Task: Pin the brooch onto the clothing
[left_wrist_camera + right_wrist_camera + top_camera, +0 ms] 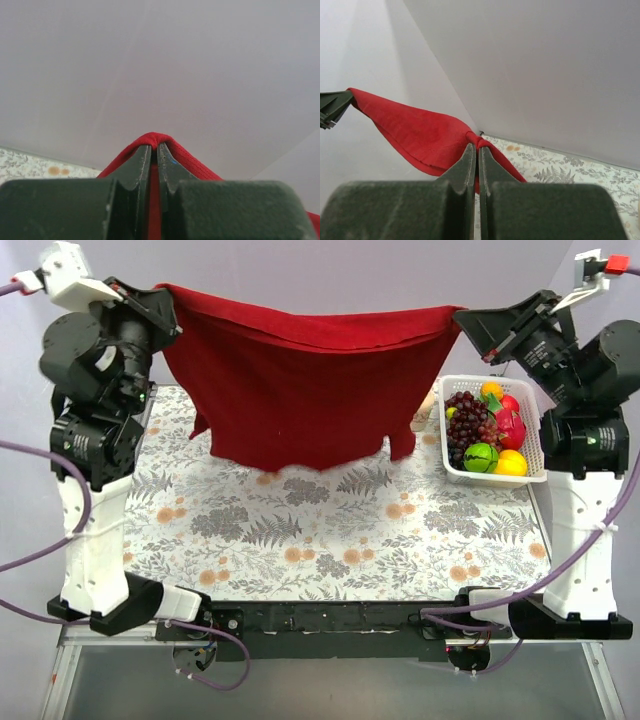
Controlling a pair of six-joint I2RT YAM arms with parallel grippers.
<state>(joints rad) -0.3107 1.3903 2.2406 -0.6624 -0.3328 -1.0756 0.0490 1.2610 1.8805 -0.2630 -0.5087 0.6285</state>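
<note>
Holding one dark red T-shirt (300,390) stretched between my two arms: left gripper (154,147) and right gripper (476,147) are each pinched tight on one end of its top edge, above the floral table (330,540). One fruit basket (492,478) sits at the right.

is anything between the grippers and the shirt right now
Nothing is. The left gripper and the right gripper are each shut on the top edge of the shirt, holding it stretched above the table. The brooch shows in no view.
</note>
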